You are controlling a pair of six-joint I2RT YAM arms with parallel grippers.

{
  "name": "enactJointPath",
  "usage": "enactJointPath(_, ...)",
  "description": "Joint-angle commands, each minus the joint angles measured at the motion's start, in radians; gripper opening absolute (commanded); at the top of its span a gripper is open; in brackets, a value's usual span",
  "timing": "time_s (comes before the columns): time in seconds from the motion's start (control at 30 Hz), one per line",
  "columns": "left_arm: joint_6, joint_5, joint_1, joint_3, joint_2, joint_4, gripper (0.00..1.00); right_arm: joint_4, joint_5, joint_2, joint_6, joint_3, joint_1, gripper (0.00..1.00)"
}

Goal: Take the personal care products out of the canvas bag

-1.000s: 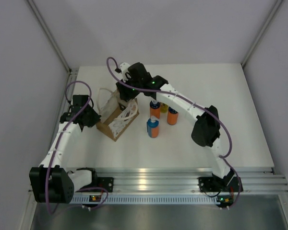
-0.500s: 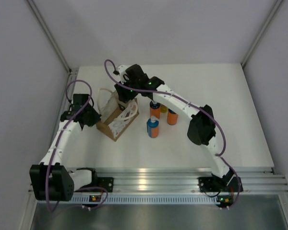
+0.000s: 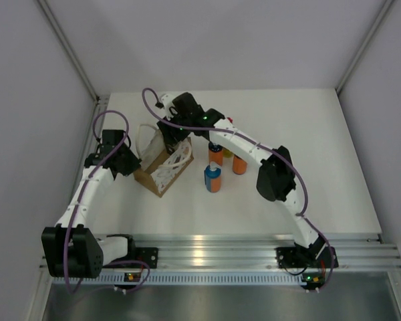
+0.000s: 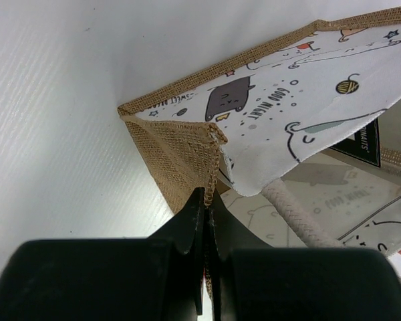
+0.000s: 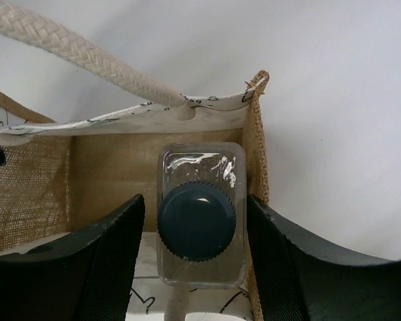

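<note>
The tan canvas bag (image 3: 162,167) lies left of centre, white cord handles on top. My left gripper (image 3: 129,164) is shut on the bag's corner seam (image 4: 212,160); its jaws pinch the woven edge (image 4: 207,200). My right gripper (image 3: 172,136) hangs open over the bag's far end. In the right wrist view its fingers (image 5: 100,261) straddle a flat whitish bottle with a dark round cap (image 5: 196,221) standing inside the bag; the bag's wall (image 5: 256,154) runs between bottle and right finger. Three orange-and-blue bottles (image 3: 213,178) (image 3: 216,154) (image 3: 240,162) and a yellow one (image 3: 228,152) stand on the table right of the bag.
The right arm's forearm (image 3: 244,142) reaches over the standing bottles. A cord handle (image 5: 87,53) crosses above the bag's opening. Walls close in the white table (image 3: 307,147) at left, back and right.
My right gripper has shifted a little left and farther over the bag's far end. The left arm and the bottles on the table have not moved.
</note>
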Motion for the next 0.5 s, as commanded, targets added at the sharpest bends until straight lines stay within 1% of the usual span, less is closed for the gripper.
enactJointPath(0.0, 0.019, 0.024, 0.001, 0.002, 0.023, -0.055, 0.00, -0.004, 0.015, 0.035, -0.018, 0.059, -0.003, 0.60)
enactJointPath(0.17, 0.014, 0.025, 0.001, 0.002, 0.028, -0.056, 0.00, -0.004, 0.049, 0.061, -0.037, 0.068, 0.010, 0.60)
enactJointPath(0.47, 0.003, 0.025, 0.001, -0.004, 0.016, -0.056, 0.00, -0.002, 0.094, 0.099, -0.044, 0.053, 0.022, 0.56)
